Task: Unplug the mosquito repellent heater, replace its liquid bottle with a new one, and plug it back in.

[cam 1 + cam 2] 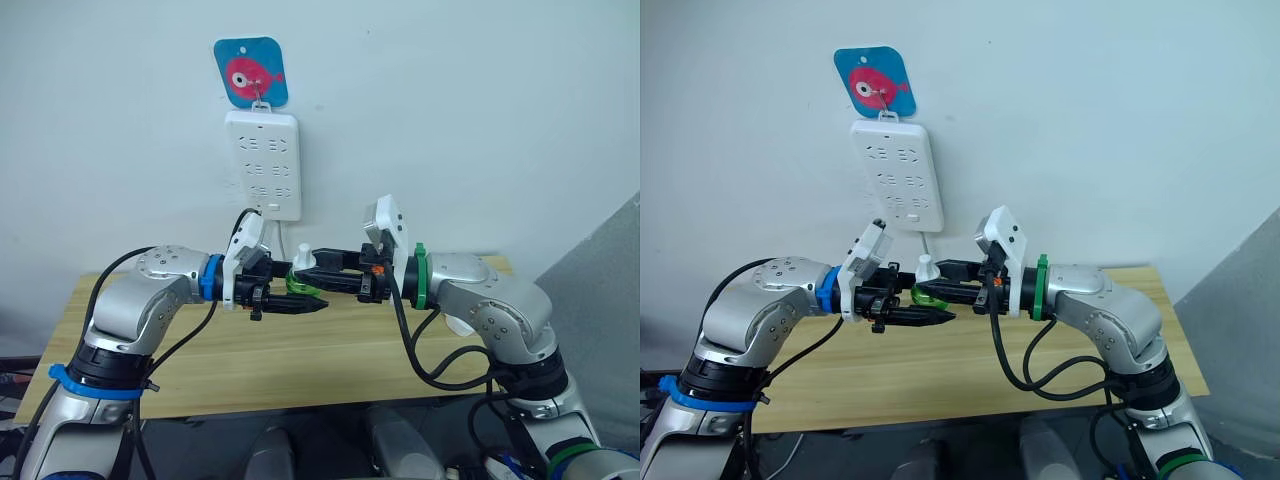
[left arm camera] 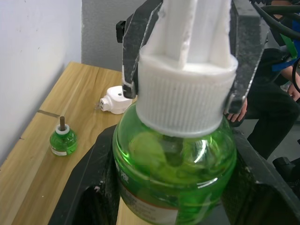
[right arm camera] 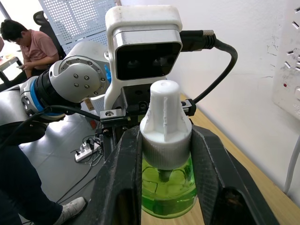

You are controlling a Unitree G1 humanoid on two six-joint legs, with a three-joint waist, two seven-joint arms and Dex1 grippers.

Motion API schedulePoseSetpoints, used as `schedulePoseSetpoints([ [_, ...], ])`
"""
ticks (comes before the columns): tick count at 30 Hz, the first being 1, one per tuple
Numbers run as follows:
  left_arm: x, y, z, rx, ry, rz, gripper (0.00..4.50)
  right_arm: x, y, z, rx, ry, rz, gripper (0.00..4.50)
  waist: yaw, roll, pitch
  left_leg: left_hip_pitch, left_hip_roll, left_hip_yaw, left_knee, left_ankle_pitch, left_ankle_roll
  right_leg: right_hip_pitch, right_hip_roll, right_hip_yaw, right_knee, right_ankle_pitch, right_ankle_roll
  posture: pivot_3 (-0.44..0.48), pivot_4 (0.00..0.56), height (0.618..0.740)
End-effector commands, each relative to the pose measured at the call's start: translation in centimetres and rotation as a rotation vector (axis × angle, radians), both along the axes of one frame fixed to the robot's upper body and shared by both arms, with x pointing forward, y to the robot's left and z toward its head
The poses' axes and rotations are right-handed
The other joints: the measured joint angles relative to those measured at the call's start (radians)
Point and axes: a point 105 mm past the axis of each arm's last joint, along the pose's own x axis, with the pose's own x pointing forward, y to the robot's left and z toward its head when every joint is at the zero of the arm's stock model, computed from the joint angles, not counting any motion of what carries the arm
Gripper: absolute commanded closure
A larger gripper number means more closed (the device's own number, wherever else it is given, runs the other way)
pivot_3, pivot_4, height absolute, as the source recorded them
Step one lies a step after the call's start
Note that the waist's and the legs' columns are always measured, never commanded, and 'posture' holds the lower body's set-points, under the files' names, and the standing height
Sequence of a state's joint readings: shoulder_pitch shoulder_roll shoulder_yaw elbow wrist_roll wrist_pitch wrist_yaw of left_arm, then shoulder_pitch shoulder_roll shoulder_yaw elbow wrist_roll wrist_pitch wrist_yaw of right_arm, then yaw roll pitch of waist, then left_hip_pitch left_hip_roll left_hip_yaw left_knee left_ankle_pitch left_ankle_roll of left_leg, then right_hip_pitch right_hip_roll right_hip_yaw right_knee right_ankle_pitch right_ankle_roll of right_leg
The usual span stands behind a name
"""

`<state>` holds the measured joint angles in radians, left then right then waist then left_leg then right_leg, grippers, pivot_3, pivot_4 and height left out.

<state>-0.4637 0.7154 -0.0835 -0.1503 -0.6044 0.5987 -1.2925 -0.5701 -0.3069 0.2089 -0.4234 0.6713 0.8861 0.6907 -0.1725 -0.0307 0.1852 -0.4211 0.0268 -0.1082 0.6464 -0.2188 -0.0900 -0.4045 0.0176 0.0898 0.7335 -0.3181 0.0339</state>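
The green liquid bottle [image 3: 168,185] is hanging in mid-air above the wooden bench [image 1: 300,360], between the two arms, standing upright with its long axis vertical and its white ribbed cap [image 3: 165,126] pointing up. The right tool [image 3: 166,140] is clenching the cap from both sides, while the left tool [image 2: 173,187] is gripping the bottle's round green body. The two tools are meeting at the middle of the scene, just in front of the white power strip [image 1: 263,165] hanging on the far wall under a blue fish hook plate [image 1: 250,72].

The mosquito repellent heater [image 2: 115,99] is lying unplugged on the bench toward its right end, about midway between the far and near edges. A second green bottle [image 2: 63,139] with a bare wick is standing upright close to the wall, apart from the heater. Open bench surface is lying between them and toward the near edge. A person [image 3: 30,44] is sitting in the background, seen from the right wrist.
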Motion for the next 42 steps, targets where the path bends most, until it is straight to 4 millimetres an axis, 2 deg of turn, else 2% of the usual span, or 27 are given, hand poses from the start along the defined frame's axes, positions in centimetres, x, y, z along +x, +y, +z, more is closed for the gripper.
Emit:
schedulePoseSetpoints([
  [1,0.6,0.2,0.3,-0.015,-0.055,0.047,2.23,-0.5,-0.1,1.3,0.019,-0.064,0.016,2.41,0.0,0.0,-0.004,0.0,0.0,0.0,0.0,0.0,0.0,0.0,0.0,0.0,0.0,0.0,0.0,-0.146,0.085,0.71],
  [4,1.6,-0.3,0.0,-0.06,-0.103,0.127,2.23,0.3,-0.9,1.1,-0.023,-0.109,-0.062,1.34,0.002,0.0,-0.012,0.0,0.0,0.0,0.0,0.0,0.0,0.0,0.0,0.0,0.0,0.0,0.0,-0.153,0.082,0.71],
  [9,2.9,-1.2,-0.6,-0.126,-0.207,0.268,2.23,1.0,-1.7,1.3,-0.015,-0.184,-0.229,1.3,0.002,-0.001,-0.019,0.0,0.0,0.001,0.001,0.0,0.0,0.001,0.0,0.001,0.0,0.0,0.0,-0.163,0.085,0.71],
  [14,3.0,-1.9,-1.3,-0.168,-0.243,0.333,2.23,1.1,-0.7,1.1,0.033,-0.204,-0.337,1.3,-0.006,0.0,-0.025,0.002,0.0,0.001,0.0,0.0,0.0,0.001,0.0,0.002,0.0,0.0,0.0,-0.175,0.082,0.71],
  [19,3.3,-2.2,-1.4,-0.18,-0.257,0.348,2.23,1.5,0.0,0.4,0.029,-0.209,-0.358,1.3,-0.017,0.0,-0.038,0.002,0.0,0.001,0.0,0.0,0.0,0.001,0.001,0.002,0.0,0.0,0.0,-0.182,0.077,0.71],
  [22,3.5,-2.0,-1.3,-0.175,-0.264,0.348,2.23,2.0,0.0,0.5,0.041,-0.218,-0.37,1.92,-0.02,0.0,-0.044,0.003,-0.001,0.001,0.0,0.0,0.0,0.003,0.004,0.002,0.0,0.0,0.0,-0.178,0.071,0.71],
  [26,3.3,-1.8,-1.5,-0.168,-0.262,0.337,2.23,1.9,0.2,0.5,0.045,-0.224,-0.333,3.35,-0.023,0.0,-0.045,0.005,-0.002,0.001,0.0,0.0,0.0,0.005,0.005,0.002,-0.001,0.0,0.0,-0.169,0.066,0.71],
  [27,3.3,-1.8,-1.5,-0.168,-0.261,0.337,2.23,1.7,0.3,0.3,0.043,-0.219,-0.314,3.52,-0.023,0.0,-0.046,0.005,-0.002,0.0,0.0,0.0,0.0,0.005,0.005,0.002,-0.001,0.0,0.0,-0.169,0.066,0.71],
  [32,2.7,-1.7,-1.8,-0.149,-0.242,0.294,2.23,0.8,0.9,-0.1,0.015,-0.245,-0.144,3.51,-0.023,0.0,-0.046,0.006,-0.001,0.0,0.0,0.0,0.0,0.006,0.006,0.002,-0.001,0.0,0.0,-0.162,0.06,0.71],
  [37,1.4,-1.4,-2.5,-0.083,-0.23,0.17,2.23,0.0,0.3,0.0,-0.117,-0.308,0.219,3.51,-0.024,0.0,-0.046,0.008,-0.002,0.0,0.0,0.0,0.0,0.008,0.006,0.001,-0.002,0.0,0.0,-0.163,0.059,0.71],
  [40,1.5,-1.5,-2.5,-0.09,-0.232,0.173,2.23,-0.1,-0.8,-0.6,-0.234,-0.227,0.366,3.51,-0.022,0.0,-0.047,0.015,-0.002,-0.001,-0.002,-0.001,0.001,0.017,0.006,-0.001,-0.006,0.0,-0.001,-0.148,0.05,0.71],
  [42,1.5,-1.6,-2.4,-0.102,-0.234,0.183,2.23,-0.7,-1.2,-0.3,-0.221,-0.165,0.413,3.51,-0.022,0.0,-0.047,0.015,-0.001,-0.002,-0.002,-0.001,0.001,0.018,0.006,-0.001,-0.007,0.0,-0.001,-0.144,0.051,0.71],
])
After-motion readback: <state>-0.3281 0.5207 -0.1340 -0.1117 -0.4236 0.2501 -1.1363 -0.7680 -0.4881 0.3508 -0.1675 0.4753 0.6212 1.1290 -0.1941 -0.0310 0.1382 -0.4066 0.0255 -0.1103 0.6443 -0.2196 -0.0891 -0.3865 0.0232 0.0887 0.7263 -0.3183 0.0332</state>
